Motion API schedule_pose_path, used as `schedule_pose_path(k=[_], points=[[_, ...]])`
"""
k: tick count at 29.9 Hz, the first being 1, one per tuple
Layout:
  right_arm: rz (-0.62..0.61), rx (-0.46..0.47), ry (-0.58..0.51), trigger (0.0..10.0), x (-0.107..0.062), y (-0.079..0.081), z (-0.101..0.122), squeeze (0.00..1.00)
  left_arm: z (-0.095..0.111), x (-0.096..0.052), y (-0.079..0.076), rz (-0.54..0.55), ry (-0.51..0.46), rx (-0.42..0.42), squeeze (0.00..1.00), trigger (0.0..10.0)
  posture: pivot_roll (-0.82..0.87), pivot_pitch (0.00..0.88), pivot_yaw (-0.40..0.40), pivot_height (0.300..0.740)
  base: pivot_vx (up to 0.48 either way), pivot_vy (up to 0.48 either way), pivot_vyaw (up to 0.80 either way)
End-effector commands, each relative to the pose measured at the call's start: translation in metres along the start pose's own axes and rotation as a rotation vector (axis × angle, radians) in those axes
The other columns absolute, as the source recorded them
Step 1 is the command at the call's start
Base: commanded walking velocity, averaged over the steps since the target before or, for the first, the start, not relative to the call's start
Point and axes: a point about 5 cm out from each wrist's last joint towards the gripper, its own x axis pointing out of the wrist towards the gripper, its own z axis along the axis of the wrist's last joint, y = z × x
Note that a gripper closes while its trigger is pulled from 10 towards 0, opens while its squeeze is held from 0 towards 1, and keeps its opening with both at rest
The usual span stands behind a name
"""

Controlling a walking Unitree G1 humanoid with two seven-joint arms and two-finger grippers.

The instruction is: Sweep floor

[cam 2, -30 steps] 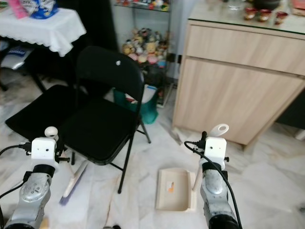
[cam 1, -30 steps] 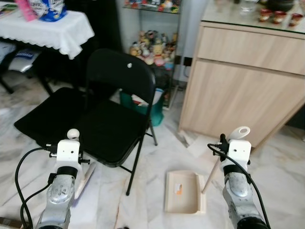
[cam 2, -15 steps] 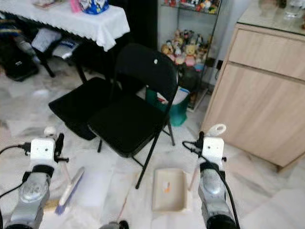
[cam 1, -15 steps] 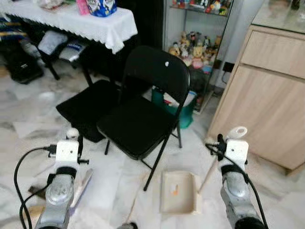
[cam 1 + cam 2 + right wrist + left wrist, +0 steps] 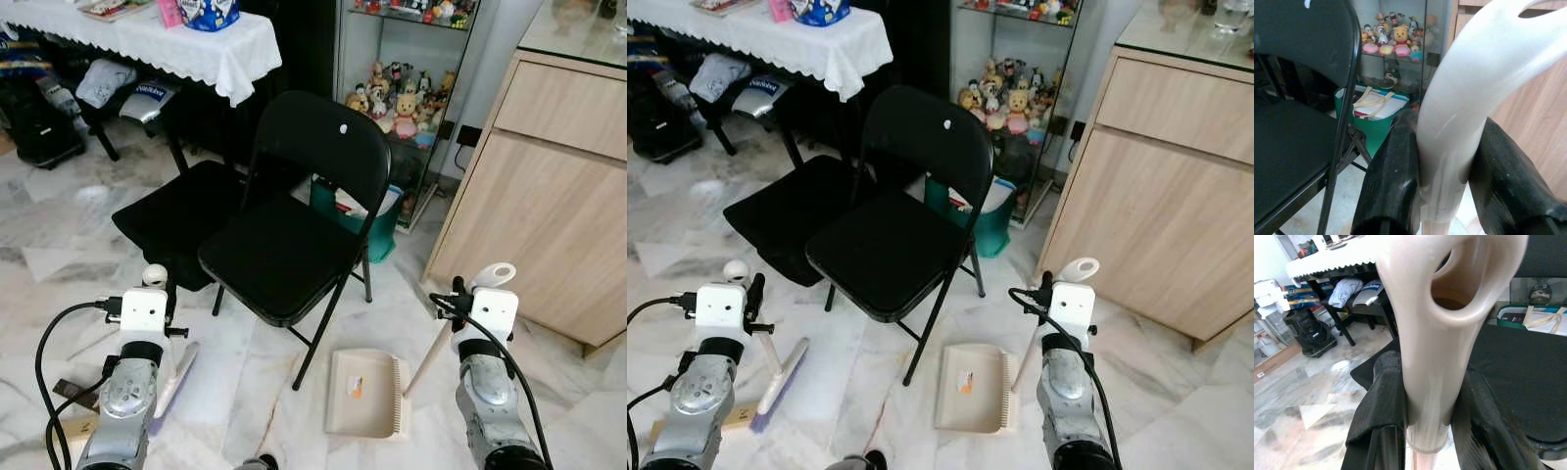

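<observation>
My left gripper (image 5: 1429, 399) is shut on the cream broom handle (image 5: 1442, 328), whose looped end (image 5: 153, 275) rises above the wrist. The broom's head (image 5: 174, 367) rests on the marble floor beside my left arm. My right gripper (image 5: 1444, 161) is shut on the cream dustpan handle (image 5: 1476, 83), with its loop (image 5: 496, 271) above the wrist. The handle slants down to the cream dustpan (image 5: 361, 394), which lies flat on the floor between my arms. A small orange scrap (image 5: 356, 388) lies inside the pan.
A black folding chair (image 5: 294, 245) stands just ahead, with a second black seat (image 5: 171, 220) to its left. Behind are a white-clothed table (image 5: 211, 49), a toy shelf (image 5: 402, 93) and a green bag (image 5: 370, 213). A wooden cabinet (image 5: 549, 196) is at right. Paper scraps (image 5: 71, 394) lie at left.
The whole view has swung left over the last second, so the camera moved. Both grippers keep their hold on the broom and the dustpan handle.
</observation>
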Motion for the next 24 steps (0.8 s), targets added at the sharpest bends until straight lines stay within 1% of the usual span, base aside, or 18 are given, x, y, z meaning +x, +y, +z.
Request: schedule_pose_path(k=[1,10,17,24], points=[[-0.005,0.01,-0.031,10.0,0.0028,-0.0015,0.0066,0.0,0.0038,0.0002,-0.0001,-0.004,-0.023,0.003,0.0,10.0,0.01,0.071,0.03,0.74,-0.36,0.0,0.0],[-0.004,0.009,-0.034,10.0,0.0043,-0.0017,0.0081,0.0,0.0048,0.0002,-0.0016,-0.01,-0.03,0.0,0.0,10.0,0.01,0.079,0.029,0.74,-0.342,0.0,0.0],[-0.006,0.009,-0.034,10.0,0.0043,-0.0019,0.0083,0.0,0.0043,-0.0001,-0.001,-0.007,-0.026,-0.001,0.0,10.0,0.02,0.088,0.031,0.74,0.0,0.0,0.0],[-0.018,0.01,-0.035,10.0,0.004,-0.0037,0.0082,0.0,0.0078,0.0014,-0.0004,-0.009,-0.042,-0.003,0.0,10.0,0.02,0.09,0.033,0.74,0.0,0.0,0.0]])
